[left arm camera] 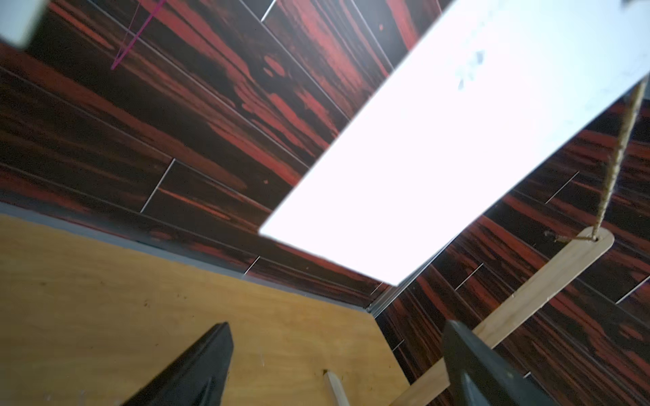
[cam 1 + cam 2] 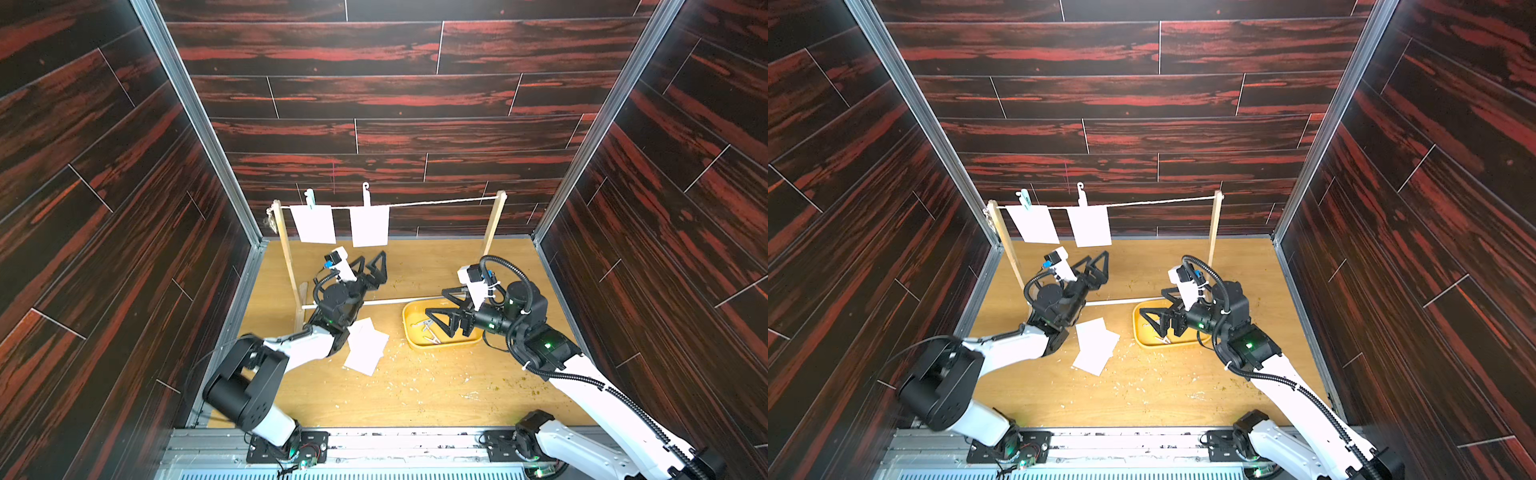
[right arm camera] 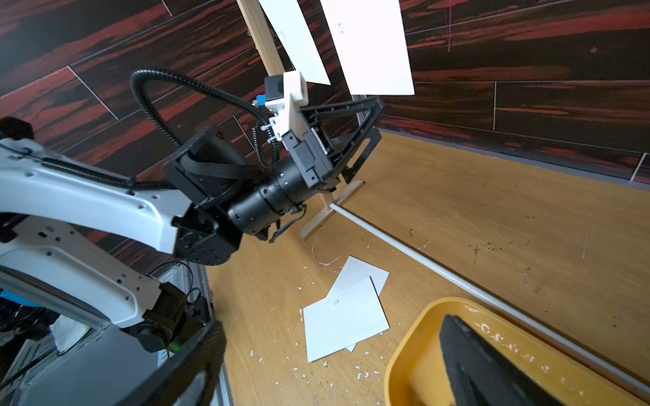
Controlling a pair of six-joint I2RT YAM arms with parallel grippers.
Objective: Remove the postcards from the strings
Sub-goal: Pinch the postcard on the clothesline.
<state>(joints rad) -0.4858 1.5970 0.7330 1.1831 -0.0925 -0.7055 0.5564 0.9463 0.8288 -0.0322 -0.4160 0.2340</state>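
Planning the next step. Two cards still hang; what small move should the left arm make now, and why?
Probably raise the left gripper to the lower edge of the hanging postcard above it. The gripper is open and empty, its tips just under that card; this postcard and its neighbour hang pinned on the string, while two loose postcards lie on the table.

Both top views look steeply down from high up onto the whole table, facing the back wall. The left wrist camera tilts up, close under a hanging postcard. The right wrist camera faces across from farther off, sharing that postcard and the table.
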